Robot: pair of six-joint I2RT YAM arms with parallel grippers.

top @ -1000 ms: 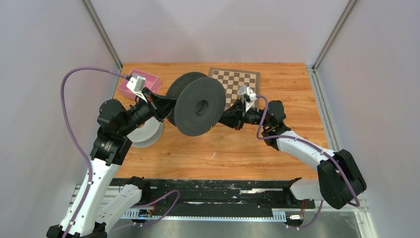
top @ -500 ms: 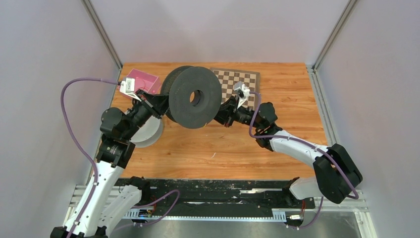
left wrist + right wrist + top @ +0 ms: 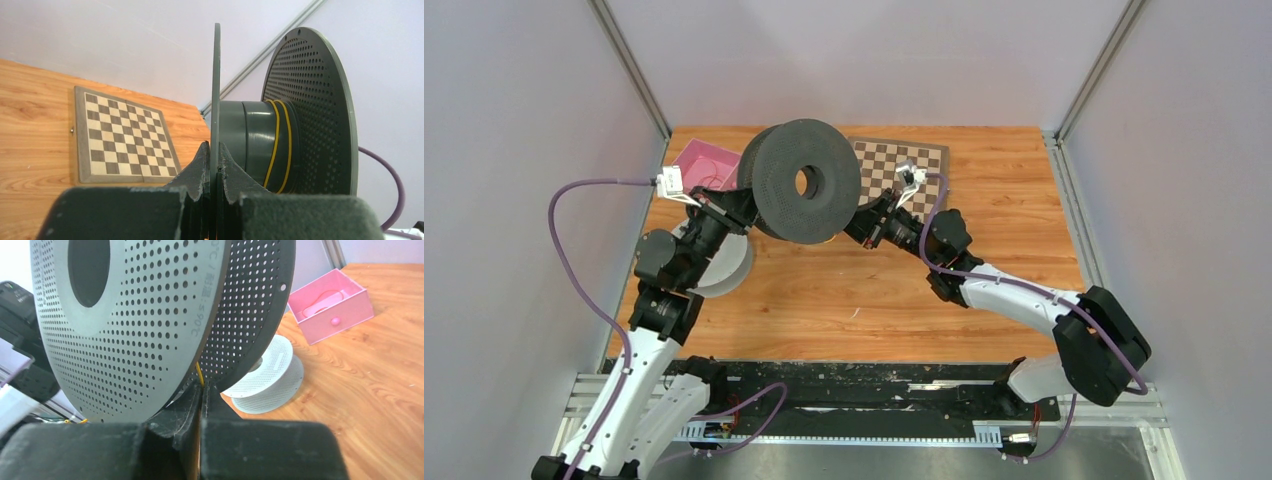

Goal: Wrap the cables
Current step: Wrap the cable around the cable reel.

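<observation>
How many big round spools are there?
2. A dark spool is held up, its rim in the left pincer; the right pincer pinches its yellow cable. A white spool lies on the table. Others could hide behind the dark one.

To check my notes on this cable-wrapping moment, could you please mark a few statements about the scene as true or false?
1. The left gripper is shut on one flange of the dark spool. True.
2. The yellow cable runs around the spool's hub. True.
3. The dark spool lies flat on the table. False: it is held up on edge in the left gripper.
4. The pink box sits on the chessboard. False: they lie apart on the table.
5. The right gripper holds the white spool. False: it is shut on the yellow cable; the white spool rests on the table.
</observation>
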